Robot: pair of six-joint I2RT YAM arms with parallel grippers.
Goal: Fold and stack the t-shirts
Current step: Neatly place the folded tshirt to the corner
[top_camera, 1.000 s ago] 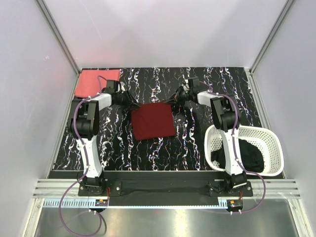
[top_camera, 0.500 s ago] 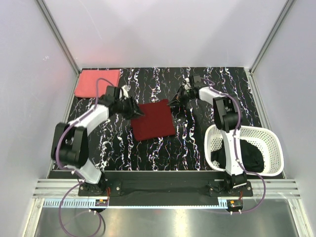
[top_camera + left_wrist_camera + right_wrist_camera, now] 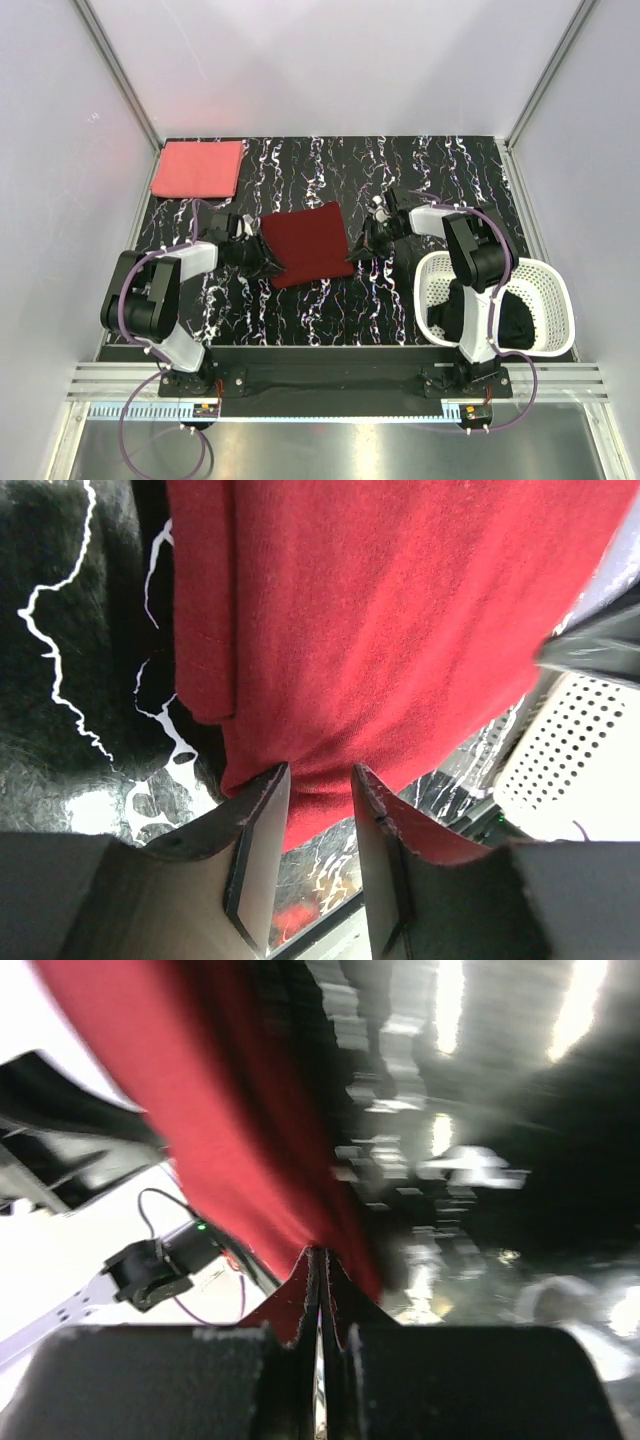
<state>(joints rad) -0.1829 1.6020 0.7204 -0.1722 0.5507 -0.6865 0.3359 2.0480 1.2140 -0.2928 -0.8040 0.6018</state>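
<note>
Maroon t-shirt sits folded left of the basket. The right gripper is pinched tight on its corner, while the left gripper has its jaws apart around the edge, real grip unclear. Looks like they're set to shift it together.

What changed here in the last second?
The left gripper and right gripper moved from the far corners of the folded dark maroon t-shirt toward its near corners; the right one pinches the cloth. It barely shifted; the folded coral t-shirt and white lattice basket stayed.
</note>
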